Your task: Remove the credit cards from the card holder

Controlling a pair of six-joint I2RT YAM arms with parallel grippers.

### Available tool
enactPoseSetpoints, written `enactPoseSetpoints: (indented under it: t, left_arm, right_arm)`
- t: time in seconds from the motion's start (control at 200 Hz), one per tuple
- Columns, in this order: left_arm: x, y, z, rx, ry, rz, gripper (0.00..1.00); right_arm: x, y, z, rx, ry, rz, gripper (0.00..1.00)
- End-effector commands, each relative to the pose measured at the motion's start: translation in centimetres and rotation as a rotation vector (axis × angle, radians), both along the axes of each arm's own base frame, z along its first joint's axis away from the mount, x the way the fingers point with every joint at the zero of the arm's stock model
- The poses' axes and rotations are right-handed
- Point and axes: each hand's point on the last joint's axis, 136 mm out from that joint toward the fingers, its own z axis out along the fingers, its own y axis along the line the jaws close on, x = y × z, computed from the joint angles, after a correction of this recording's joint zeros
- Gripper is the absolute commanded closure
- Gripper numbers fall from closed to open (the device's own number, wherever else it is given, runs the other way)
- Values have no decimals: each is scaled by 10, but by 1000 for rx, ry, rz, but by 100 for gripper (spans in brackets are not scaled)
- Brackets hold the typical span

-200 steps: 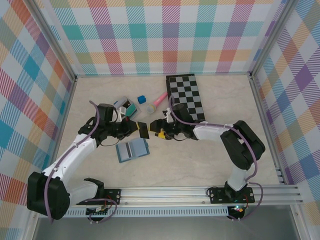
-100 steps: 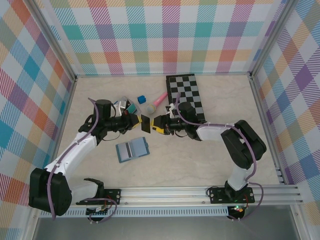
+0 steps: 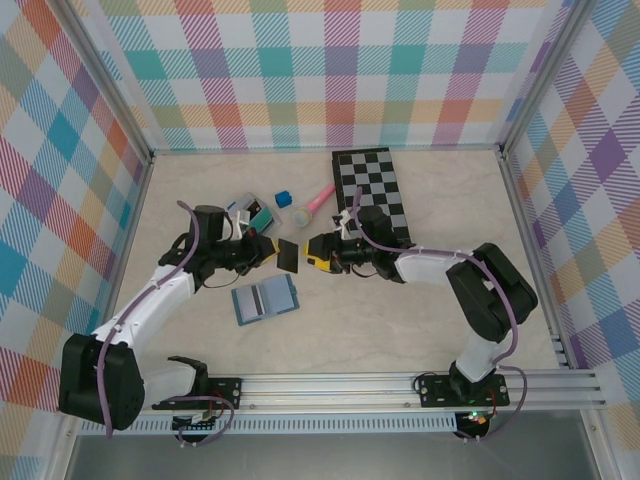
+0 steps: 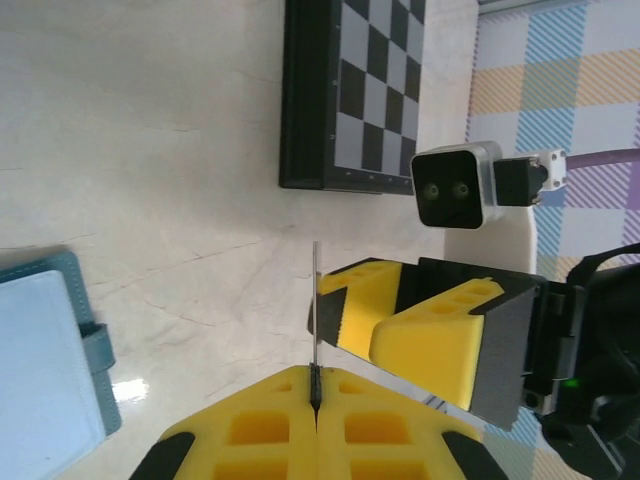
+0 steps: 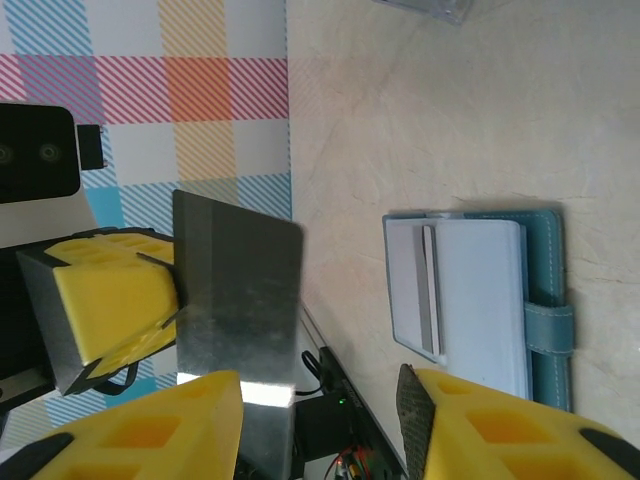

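Note:
A dark credit card (image 3: 288, 255) hangs above the table, and my left gripper (image 3: 268, 250) is shut on its left edge. In the left wrist view the card (image 4: 315, 300) appears edge-on, pinched between the closed yellow fingertips of my left gripper (image 4: 316, 375). My right gripper (image 3: 318, 250) faces it from the right, open. Its fingers (image 5: 140, 430) stand wide apart in the right wrist view, with the dark card (image 5: 235, 300) just ahead of the left one, not clamped. The blue card holder (image 3: 265, 298) lies open on the table below, its light inside (image 5: 470, 300) facing up.
The black-and-white chessboard (image 3: 372, 190) lies at the back right. Behind the left gripper sits a clutter: a clear box with a teal card (image 3: 255, 212), a blue cube (image 3: 283, 197), a pink stick (image 3: 320, 198). Checked walls enclose the table.
The left gripper kept the dark card, lifting it toward the back and then lowering it a little. The right gripper's jaws narrowed and it drew slightly away from the card.

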Motion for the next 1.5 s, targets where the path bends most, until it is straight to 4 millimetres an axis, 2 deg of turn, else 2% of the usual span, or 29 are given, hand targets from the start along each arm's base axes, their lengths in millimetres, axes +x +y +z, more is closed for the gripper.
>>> enactPoseSetpoints:
  t: [0.0,0.075,0.215,0.44,0.455,0.6,0.805,1.085,1.115,1.245,1.495]
  left_arm:
    - [-6,12,-24,49,50,25,100]
    - [-15,21,-42,94,107,44,100]
    - [-22,25,-53,82,130,56,100]
    - [-22,26,-45,30,128,61,100]
    - [-18,25,-41,18,100,62,100]
    - [-14,23,-32,-46,85,63,100]
    - [-11,21,-22,-131,77,73,100]
    - [-9,21,-5,-200,46,78,100]
    - [-9,21,-4,-205,43,78,100]
    - [-8,21,1,-207,30,79,100]
    - [-12,30,-11,-121,52,93,100]
  right_arm:
    - [0,5,-8,-40,0,17,53]
    - [-1,10,-20,-64,27,29,53]
    - [-7,26,-27,-53,38,73,52]
    - [-12,41,-26,-39,58,134,41]
    - [-12,42,-26,-37,59,135,41]
    - [-14,46,-19,-8,63,155,39]
    - [-12,51,-1,59,49,151,46]
    - [-12,52,22,126,42,145,69]
    - [-11,53,29,147,16,147,70]
    - [-11,52,37,150,-6,141,70]
    - [-11,40,21,38,-16,92,60]
